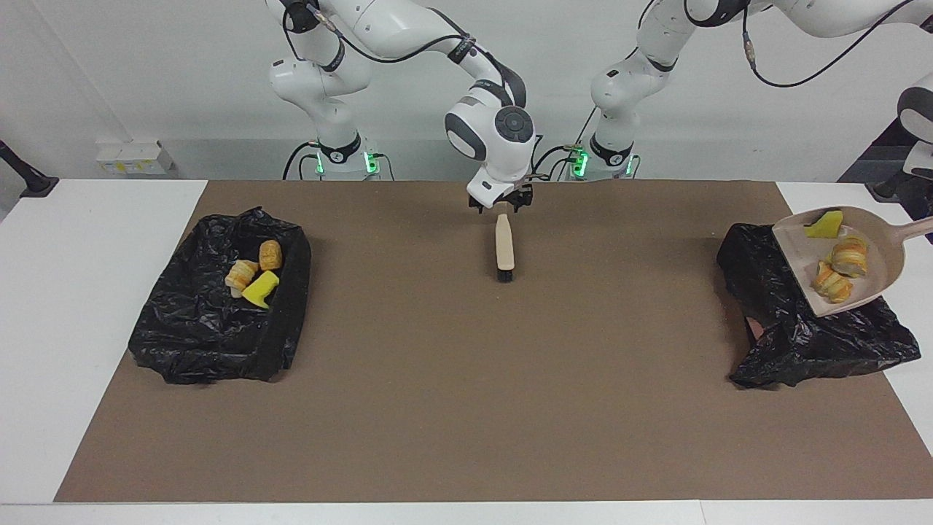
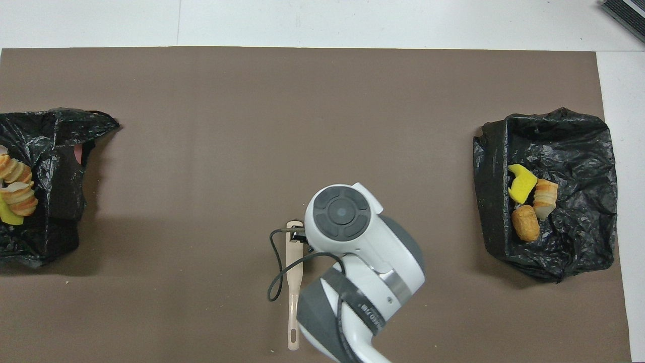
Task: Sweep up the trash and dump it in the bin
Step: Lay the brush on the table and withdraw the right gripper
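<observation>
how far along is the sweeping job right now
Done: three trash pieces lie in the bin at the right arm's end, and the brush lies on the mat below the open right gripper. In hand: the dustpan, tilted over the other bin, holds three pieces. Left: dumping them.

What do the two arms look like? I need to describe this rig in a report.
Both arms are glossy white with rounded segments, dark grey joint bands and loose black cables. Each base glows green. The right arm's wrist has a round dark grey button pad above the small black right gripper.
</observation>
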`<state>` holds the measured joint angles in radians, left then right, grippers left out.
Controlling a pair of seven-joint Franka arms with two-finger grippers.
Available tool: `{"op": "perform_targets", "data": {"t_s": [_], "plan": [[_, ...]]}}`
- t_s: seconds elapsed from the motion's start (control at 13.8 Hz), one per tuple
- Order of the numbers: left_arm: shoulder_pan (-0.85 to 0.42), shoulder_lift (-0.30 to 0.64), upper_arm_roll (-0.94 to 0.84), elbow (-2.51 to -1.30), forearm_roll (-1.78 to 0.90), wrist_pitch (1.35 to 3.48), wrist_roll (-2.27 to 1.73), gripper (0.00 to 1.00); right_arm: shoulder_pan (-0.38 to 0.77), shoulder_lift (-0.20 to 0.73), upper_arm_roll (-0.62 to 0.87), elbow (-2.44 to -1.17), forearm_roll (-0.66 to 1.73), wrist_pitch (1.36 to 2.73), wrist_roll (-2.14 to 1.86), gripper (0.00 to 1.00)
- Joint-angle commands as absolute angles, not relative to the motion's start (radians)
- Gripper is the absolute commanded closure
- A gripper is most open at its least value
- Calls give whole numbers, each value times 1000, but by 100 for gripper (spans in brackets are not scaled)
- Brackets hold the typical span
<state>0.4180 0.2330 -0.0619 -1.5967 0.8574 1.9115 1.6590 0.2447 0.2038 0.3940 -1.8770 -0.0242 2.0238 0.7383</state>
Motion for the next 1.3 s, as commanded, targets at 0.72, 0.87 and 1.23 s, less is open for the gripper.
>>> {"op": "perform_targets", "data": {"t_s": [0.72,0.87,1.23], "plan": [[393,84,-83,-1637,764,1879,1617,100,107,-32,-43,-1705,-35,1729,91,0],[362,84,-95,-1638,695,1870,1545,100,107,-35,-93,-1620,-38,1620,23,0],[315,63,-97,-1664,416,1754,1144,100,129,-63,-133,-1626,-17,1557,-18,0]]}}
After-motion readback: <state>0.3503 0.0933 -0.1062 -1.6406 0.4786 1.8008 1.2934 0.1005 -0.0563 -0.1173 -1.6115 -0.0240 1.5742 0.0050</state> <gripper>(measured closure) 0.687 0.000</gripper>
